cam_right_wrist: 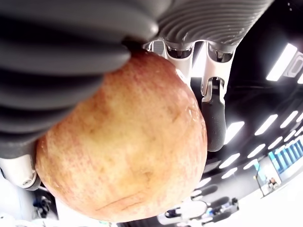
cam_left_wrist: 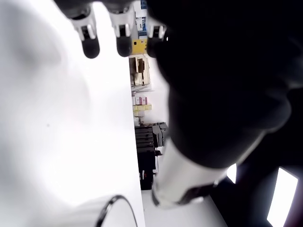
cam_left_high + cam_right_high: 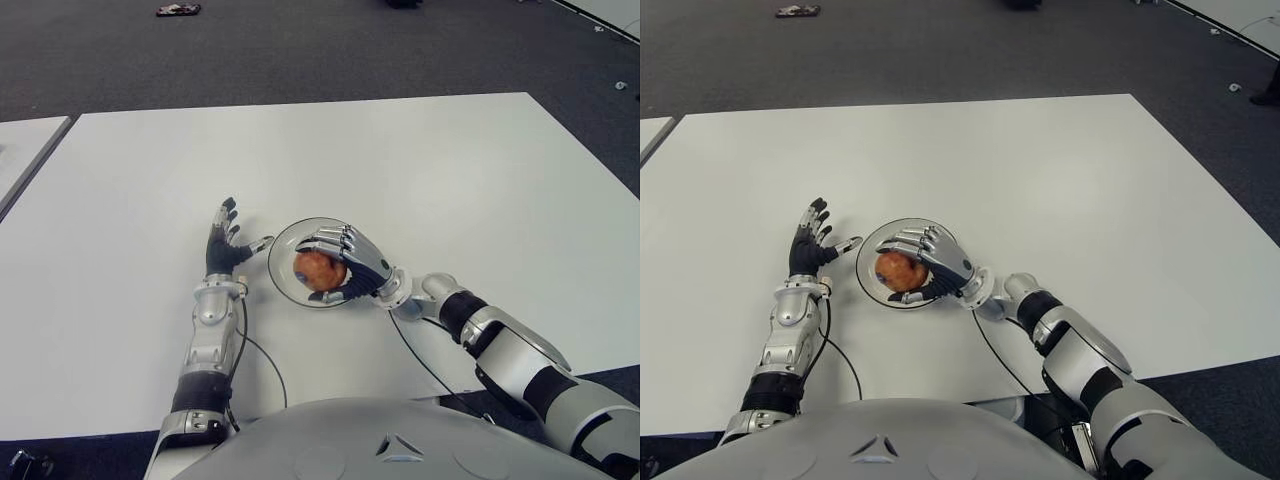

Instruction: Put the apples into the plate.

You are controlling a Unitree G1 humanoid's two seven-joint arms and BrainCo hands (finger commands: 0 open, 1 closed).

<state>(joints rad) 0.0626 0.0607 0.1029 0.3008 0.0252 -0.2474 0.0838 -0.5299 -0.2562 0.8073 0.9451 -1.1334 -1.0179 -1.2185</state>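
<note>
Our right hand [image 3: 345, 262] grips one apple [image 3: 319, 270] over the plate [image 3: 283, 243], not yet released. Our left hand [image 3: 226, 243], fingers spread and empty, shows just left of the plate.

No text, label, brand, number or sign can be read in any of the views. In the left wrist view, the yellow and pale boxes [image 2: 140, 71] stacked near the upper centre of the frame may carry printing, but it is too small and blurred to make out. The apple [image 1: 123, 142] filling the centre of the right wrist view bears no sticker on the side shown, and the white table [image 3: 420, 160] in the eye views shows no markings.
</note>
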